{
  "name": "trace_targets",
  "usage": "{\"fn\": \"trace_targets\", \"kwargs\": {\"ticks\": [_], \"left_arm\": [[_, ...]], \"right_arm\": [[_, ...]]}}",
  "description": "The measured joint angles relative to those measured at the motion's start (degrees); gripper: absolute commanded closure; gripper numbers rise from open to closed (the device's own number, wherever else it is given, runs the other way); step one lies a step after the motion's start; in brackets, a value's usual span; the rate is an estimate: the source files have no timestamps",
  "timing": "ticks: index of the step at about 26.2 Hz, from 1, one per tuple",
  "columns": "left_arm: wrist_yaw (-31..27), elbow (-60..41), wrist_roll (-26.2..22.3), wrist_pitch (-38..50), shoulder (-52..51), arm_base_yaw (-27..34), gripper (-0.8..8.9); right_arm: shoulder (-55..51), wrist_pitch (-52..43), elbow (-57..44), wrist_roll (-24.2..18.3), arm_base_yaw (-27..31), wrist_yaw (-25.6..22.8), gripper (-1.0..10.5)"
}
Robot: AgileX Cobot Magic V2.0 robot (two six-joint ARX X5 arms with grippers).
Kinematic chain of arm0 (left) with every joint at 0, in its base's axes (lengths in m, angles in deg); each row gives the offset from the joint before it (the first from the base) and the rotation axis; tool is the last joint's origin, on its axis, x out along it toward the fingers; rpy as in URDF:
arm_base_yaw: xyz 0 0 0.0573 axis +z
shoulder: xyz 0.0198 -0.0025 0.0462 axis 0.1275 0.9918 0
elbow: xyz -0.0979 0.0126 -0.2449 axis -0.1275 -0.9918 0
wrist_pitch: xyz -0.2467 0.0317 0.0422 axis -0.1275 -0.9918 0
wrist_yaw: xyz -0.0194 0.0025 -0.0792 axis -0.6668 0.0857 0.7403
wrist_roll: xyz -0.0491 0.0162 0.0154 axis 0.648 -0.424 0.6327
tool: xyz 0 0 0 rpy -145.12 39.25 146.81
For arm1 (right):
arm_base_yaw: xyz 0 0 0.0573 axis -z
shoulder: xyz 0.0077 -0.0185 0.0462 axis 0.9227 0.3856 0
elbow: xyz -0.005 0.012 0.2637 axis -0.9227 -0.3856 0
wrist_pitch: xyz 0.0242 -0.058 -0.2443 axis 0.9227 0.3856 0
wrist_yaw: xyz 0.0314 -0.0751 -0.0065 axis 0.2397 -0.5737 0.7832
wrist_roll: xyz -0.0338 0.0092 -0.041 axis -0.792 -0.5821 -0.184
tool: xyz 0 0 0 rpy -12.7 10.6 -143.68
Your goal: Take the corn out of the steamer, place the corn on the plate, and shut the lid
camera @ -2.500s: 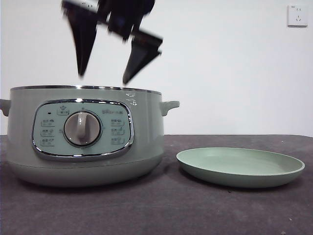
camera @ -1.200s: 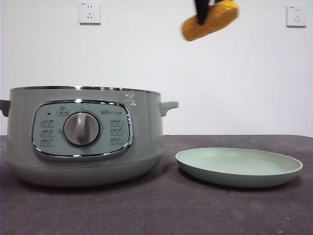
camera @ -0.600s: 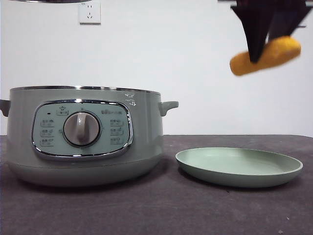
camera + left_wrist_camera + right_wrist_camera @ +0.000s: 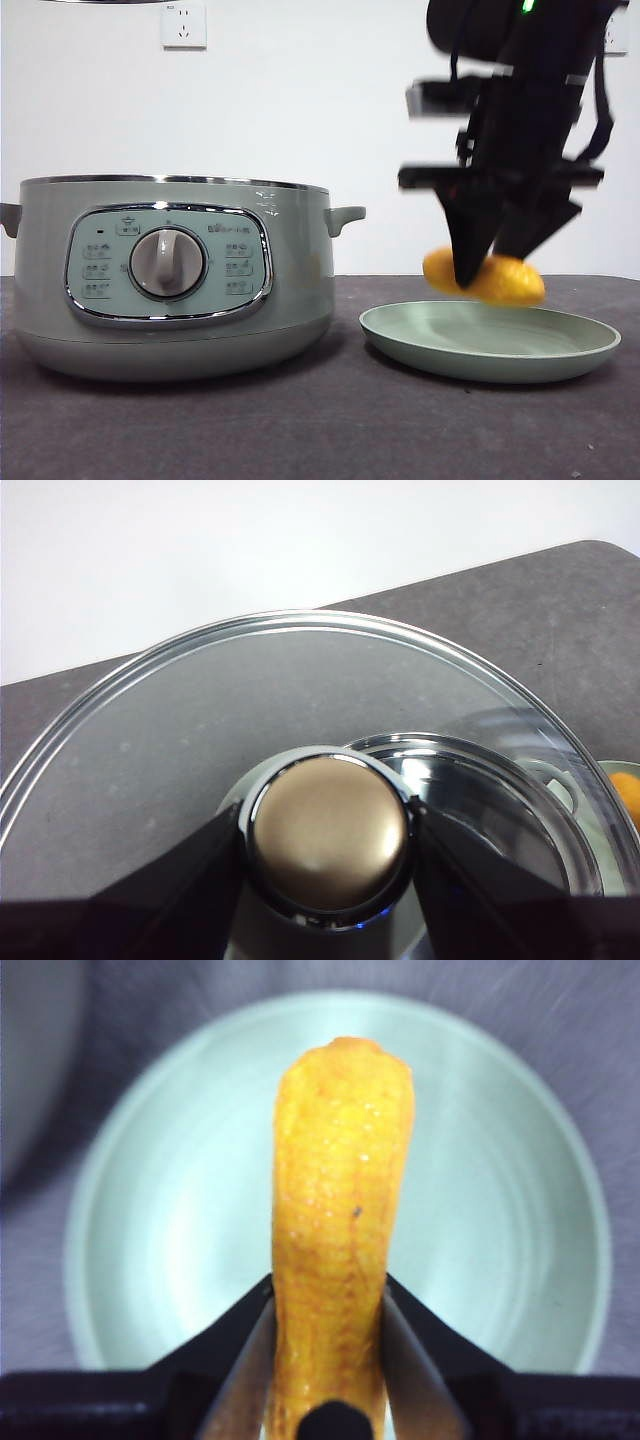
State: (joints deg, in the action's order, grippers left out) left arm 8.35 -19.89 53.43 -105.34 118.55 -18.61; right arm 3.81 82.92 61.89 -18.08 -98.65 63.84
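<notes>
My right gripper (image 4: 485, 275) is shut on the yellow-orange corn (image 4: 500, 282) and holds it just above the pale green plate (image 4: 490, 342). In the right wrist view the corn (image 4: 338, 1210) sits between the jaws, over the middle of the plate (image 4: 500, 1230). The sage-green steamer (image 4: 170, 275) stands open at the left of the table. My left gripper (image 4: 325, 845) is shut on the knob (image 4: 328, 830) of the glass lid (image 4: 200, 710) and holds it high above the steamer; the lid's rim (image 4: 100, 2) shows at the top edge of the front view.
The dark grey table (image 4: 320, 430) runs under both items, with a white wall behind. A wall socket (image 4: 184, 24) is at the upper left. The steamer's side handle (image 4: 345, 216) points towards the plate.
My right gripper has come down with the corn from high at the upper right to just above the plate. The steamer and plate have not moved.
</notes>
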Motion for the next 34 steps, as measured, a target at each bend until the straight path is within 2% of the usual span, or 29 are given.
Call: {"fn": "trace_targets", "kwargs": {"ticks": [3,4,7,10,14,18,34], "left_arm": [[0.0,0.0,-0.02,0.0,0.0,0.0,8.22],[0.0,0.0,0.0,0.0,0.0,0.0,8.22],[0.0,0.0,-0.02,0.0,0.0,0.0,8.22],[0.0,0.0,0.0,0.0,0.07,0.0,8.22],[0.52,0.0,0.0,0.04,0.83,0.0,8.22],[3.78,0.0,0.0,0.66,3.19,0.0,8.22],[9.68,0.0,0.04,7.67,18.88,0.0,8.22]], "right_arm": [[4.31,-0.83,-0.02,-0.39,1.11,1.55,9.6],[5.05,-0.85,-0.02,-0.42,1.44,2.58,9.2],[5.55,-1.18,-0.04,-0.42,1.81,2.97,6.7],[5.55,-1.05,-0.04,-0.37,1.97,2.97,5.3],[5.55,-0.72,-0.04,-0.31,2.12,2.97,5.3],[4.46,0.09,-0.07,-0.17,2.1,2.99,5.3],[-15.56,6.1,-0.09,0.09,2.12,2.93,5.4]]}}
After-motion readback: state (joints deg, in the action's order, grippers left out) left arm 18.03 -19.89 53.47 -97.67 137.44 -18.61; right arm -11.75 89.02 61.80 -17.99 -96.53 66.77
